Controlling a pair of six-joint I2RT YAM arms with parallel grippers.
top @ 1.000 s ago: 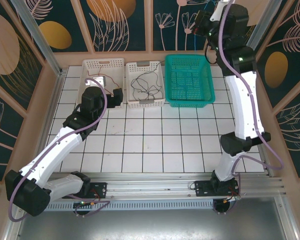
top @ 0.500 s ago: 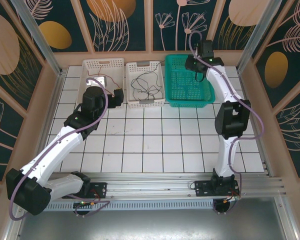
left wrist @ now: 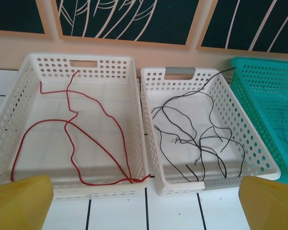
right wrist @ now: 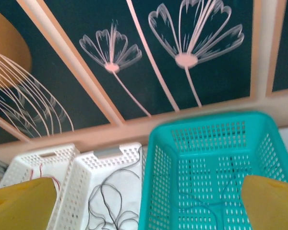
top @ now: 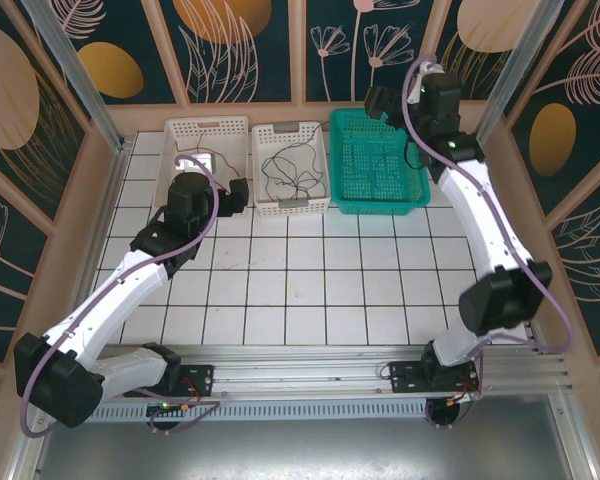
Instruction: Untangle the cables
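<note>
Hovering spread: left pincer facing red cables, right pincer facing teal basket.

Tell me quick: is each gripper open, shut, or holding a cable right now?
Left gripper: open, holding nothing.
Right gripper: open, holding nothing.

Robot lab test cell.
Boxed-in tiled worktop, aluminium mounting rail at near edge, printed floral wall panels.
</note>
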